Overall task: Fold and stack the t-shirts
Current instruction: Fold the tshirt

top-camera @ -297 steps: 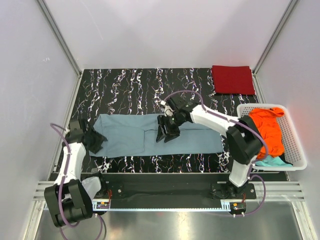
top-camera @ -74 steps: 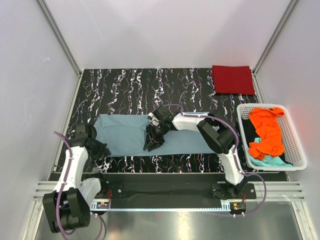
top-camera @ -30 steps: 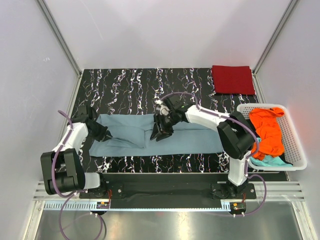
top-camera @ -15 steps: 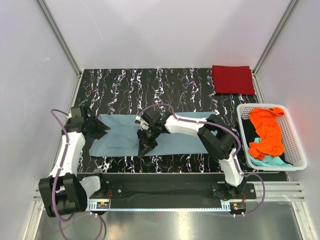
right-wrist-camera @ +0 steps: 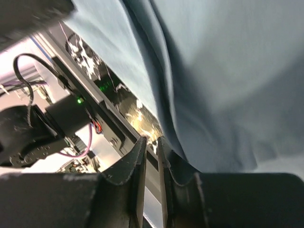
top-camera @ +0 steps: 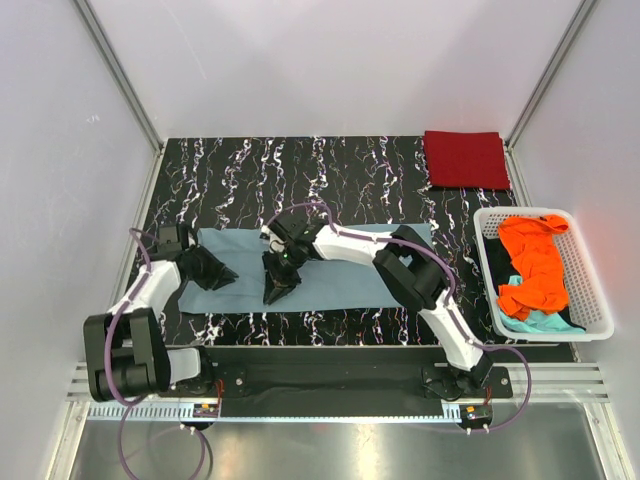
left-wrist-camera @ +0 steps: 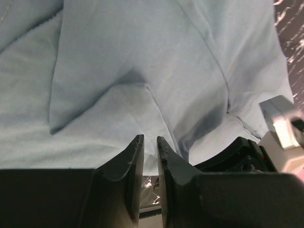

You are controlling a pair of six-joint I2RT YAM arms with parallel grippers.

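Observation:
A grey-blue t-shirt (top-camera: pixel 340 270) lies spread lengthwise across the near half of the table. My left gripper (top-camera: pixel 233 277) is over its left part, and my right gripper (top-camera: pixel 270 297) is at its near edge just beside it. In the left wrist view the left gripper (left-wrist-camera: pixel 150 138) is closed to a thin slit at the cloth's edge, and creases in the t-shirt (left-wrist-camera: pixel 118 57) run to its tips. The right gripper (right-wrist-camera: pixel 150 139) is equally narrow against the raised, shadowed edge of the t-shirt (right-wrist-camera: pixel 228 71). A dark red t-shirt (top-camera: pixel 465 158) lies folded at the far right.
A white slatted basket (top-camera: pixel 594 280) stands at the right edge, holding a crumpled orange t-shirt (top-camera: pixel 535 265) and a teal one (top-camera: pixel 540 322). The metal rail and cables (right-wrist-camera: pixel 71 118) run just past the table's near edge. The right arm's forearm stretches over the shirt's middle.
The right gripper slid left and nearer, from the shirt's middle to its near edge. The left gripper came from the far left edge onto the shirt's lower left. Both jaws narrowed.

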